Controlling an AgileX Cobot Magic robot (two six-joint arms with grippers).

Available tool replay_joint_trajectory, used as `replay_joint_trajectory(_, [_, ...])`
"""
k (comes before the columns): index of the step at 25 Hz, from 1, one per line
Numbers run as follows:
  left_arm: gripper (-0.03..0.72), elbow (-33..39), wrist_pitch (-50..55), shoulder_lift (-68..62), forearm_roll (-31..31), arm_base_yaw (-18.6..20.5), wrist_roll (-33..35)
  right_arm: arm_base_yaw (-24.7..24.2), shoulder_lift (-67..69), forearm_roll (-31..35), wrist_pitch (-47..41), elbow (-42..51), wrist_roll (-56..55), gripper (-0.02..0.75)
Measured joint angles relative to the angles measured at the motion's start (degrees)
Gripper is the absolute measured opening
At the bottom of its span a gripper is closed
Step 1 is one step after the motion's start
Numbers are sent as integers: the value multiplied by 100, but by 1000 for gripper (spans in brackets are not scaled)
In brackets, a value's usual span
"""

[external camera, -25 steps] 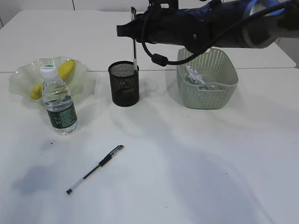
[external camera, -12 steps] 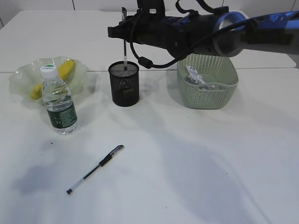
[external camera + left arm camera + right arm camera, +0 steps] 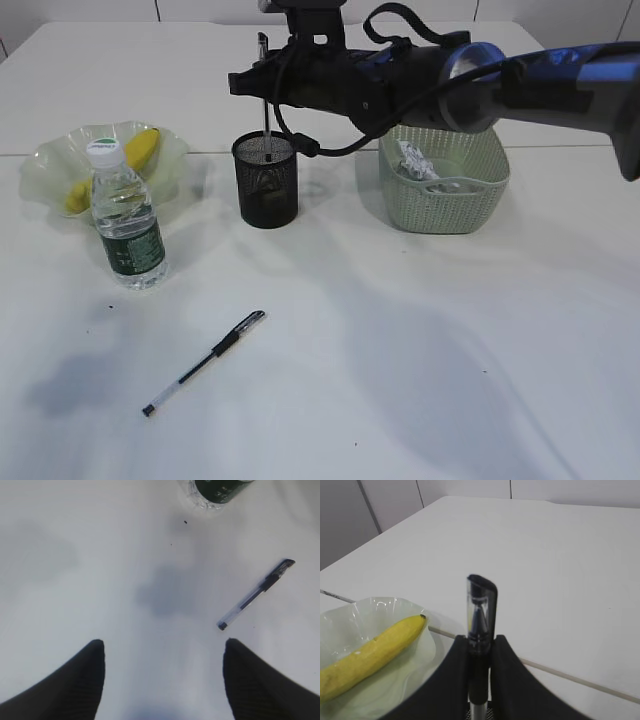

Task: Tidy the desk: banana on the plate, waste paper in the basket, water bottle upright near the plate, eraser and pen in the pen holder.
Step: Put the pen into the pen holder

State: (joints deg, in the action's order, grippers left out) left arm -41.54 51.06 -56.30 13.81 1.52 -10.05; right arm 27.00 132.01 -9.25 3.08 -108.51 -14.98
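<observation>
Right wrist view: my right gripper [image 3: 479,652] is clamped narrow on a pen [image 3: 481,630], held upright, cap end up. Exterior view shows that pen's lower end over the mouth of the black mesh pen holder [image 3: 266,181], tip at about rim level; can't tell if it's inside yet. To do this well, I'd say keep the pen vertical, centre it over the opening away from the rim, lower until most of the shaft is inside, then release; letting go high risks a bounce or tipping the holder.

Second pen [image 3: 203,362] lies flat on the table [image 3: 420,350], well apart from the holder, near my left gripper [image 3: 162,680], which hangs wide with nothing in it well above the bare tabletop.

Containers: pen holder has something dark at the bottom, maybe the eraser, too unclear to call. Glass plate [image 3: 45,170] holds the banana [image 3: 140,150]. Green basket [image 3: 445,165] has crumpled waste paper [image 3: 415,160] inside. Water bottle [image 3: 125,215] stands upright just in front of the plate, cap on.
</observation>
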Motion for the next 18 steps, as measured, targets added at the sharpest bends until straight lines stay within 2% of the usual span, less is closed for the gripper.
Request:
replay_joint_trajectory(4, [526, 0, 0, 0, 0, 0, 0, 0, 0, -14, -171, 0, 0, 64])
replay_joint_trajectory(12, [526, 0, 0, 0, -5, 0, 0, 0, 0, -19, -367, 0, 0, 148])
replay_joint_trajectory(18, [526, 0, 0, 0, -5, 0, 0, 0, 0, -19, -391, 0, 0, 169])
